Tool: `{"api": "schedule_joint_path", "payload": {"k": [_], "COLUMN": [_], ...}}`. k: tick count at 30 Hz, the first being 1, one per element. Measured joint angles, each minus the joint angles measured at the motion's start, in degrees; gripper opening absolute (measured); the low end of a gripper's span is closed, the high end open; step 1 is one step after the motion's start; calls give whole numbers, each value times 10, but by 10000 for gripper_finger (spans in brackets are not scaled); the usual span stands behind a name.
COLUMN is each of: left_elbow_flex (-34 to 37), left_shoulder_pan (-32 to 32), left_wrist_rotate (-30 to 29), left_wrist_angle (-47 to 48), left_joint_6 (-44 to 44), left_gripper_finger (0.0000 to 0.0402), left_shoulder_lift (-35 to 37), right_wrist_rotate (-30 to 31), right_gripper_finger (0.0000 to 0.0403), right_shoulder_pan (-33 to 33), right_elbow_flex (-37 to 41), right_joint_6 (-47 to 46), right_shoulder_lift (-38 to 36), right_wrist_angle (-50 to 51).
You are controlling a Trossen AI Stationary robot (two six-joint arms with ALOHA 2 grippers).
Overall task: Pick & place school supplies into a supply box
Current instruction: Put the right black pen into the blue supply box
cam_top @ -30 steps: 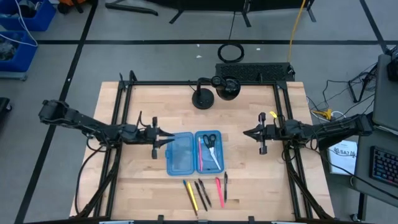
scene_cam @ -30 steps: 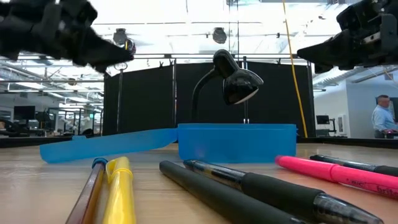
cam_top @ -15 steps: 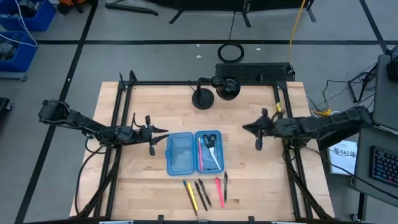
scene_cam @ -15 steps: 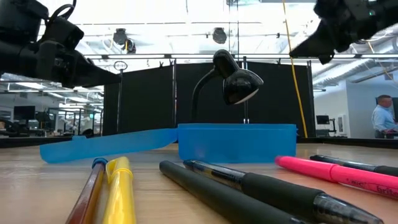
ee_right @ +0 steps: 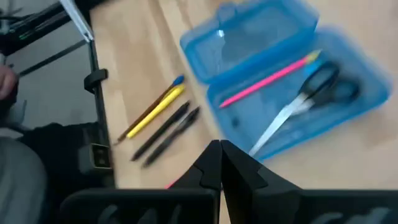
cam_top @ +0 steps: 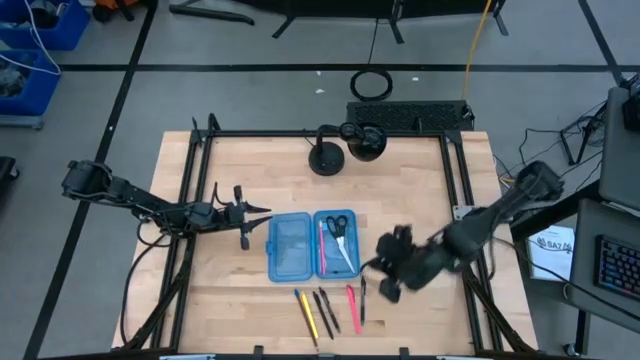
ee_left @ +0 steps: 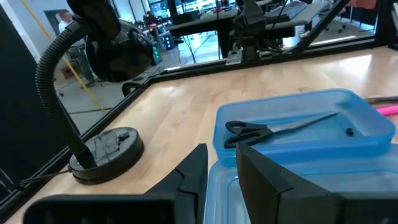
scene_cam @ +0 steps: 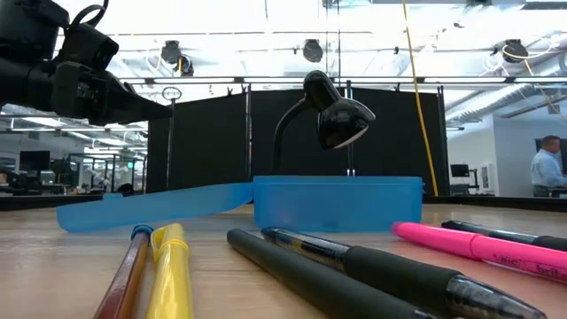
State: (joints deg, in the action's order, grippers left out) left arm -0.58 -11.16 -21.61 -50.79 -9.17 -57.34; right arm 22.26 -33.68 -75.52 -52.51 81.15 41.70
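I can read no writing on my open supply box (cam_top: 309, 244) mid-table, with scissors (cam_top: 338, 225) and a pink pen (cam_top: 322, 246) in its right half. Loose pens (cam_top: 331, 306) lie just in front. My right gripper (cam_top: 368, 266) hangs low beside them, clenched empty. The left gripper (cam_top: 262, 212), partly parted and empty, waits left of the box.

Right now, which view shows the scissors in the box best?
The left wrist view: the scissors lie close and sharp in the supply box. The high view shows them small, the right wrist view blurred; in the low view the box wall hides them.
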Motion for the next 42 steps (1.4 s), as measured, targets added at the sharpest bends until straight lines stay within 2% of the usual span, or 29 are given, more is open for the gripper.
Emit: {"api": "schedule_joint_path", "payload": {"k": [3,7,13,16,22,32,42], "left_elbow_flex": [0,0,0,0,0,0,0], "left_shoulder_pan": [0,0,0,0,0,0,0], "left_wrist_rotate": [0,1,2,2,3,3,3], "left_wrist_angle": [0,9,23,34,52,61,61], "left_joint_6": [3,14,23,25,35,46,54], "left_gripper_finger": [88,88,88,88,88,88,88], "left_shoulder_lift": [0,0,0,0,0,0,0], "right_wrist_rotate": [2,-14,-99,-107,-103,-107,-131], "right_gripper_finger": [0,0,0,1,32,127,139], "right_shoulder_pan": [-22,-32,-35,-35,-34,-39,-36], "right_elbow_flex": [-34,-37,-37,-37,-37,-37,-37], "right_joint_6": [-100,-217,-334,-348,-354,-445,-480], "right_shoulder_lift": [65,143,246,276,280,281,300], "right_wrist_angle": [5,-1,19,5,-45,-52,-28]}}
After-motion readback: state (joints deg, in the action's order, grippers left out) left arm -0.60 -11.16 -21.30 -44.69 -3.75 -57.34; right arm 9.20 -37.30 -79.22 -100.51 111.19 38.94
